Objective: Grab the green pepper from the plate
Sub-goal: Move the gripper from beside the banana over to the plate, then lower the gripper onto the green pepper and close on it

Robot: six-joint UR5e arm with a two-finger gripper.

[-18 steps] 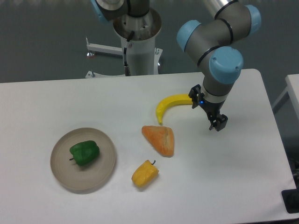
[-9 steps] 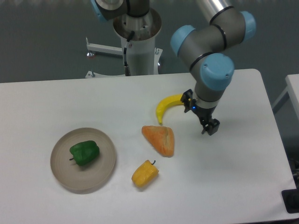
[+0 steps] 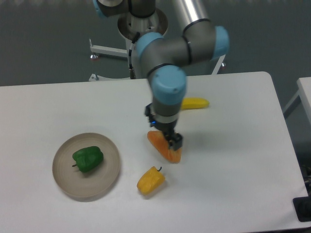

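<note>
Green pepper (image 3: 88,159) sits on plate (image 3: 65,182), untouched. Claw (image 3: 175,141) has swung from far side of banana (image 3: 194,103) toward plate; now hangs over orange wedge (image 3: 164,147), with yellow pepper (image 3: 150,180) nearer plate. Approach under way, grasp not begun. Claw spread wide. No readable writing or brands on desk (image 3: 233,184).

The arm (image 3: 167,82) swings left; its gripper (image 3: 175,141) now sits over the orange wedge (image 3: 163,145), and the arm covers most of the banana (image 3: 196,103).
</note>
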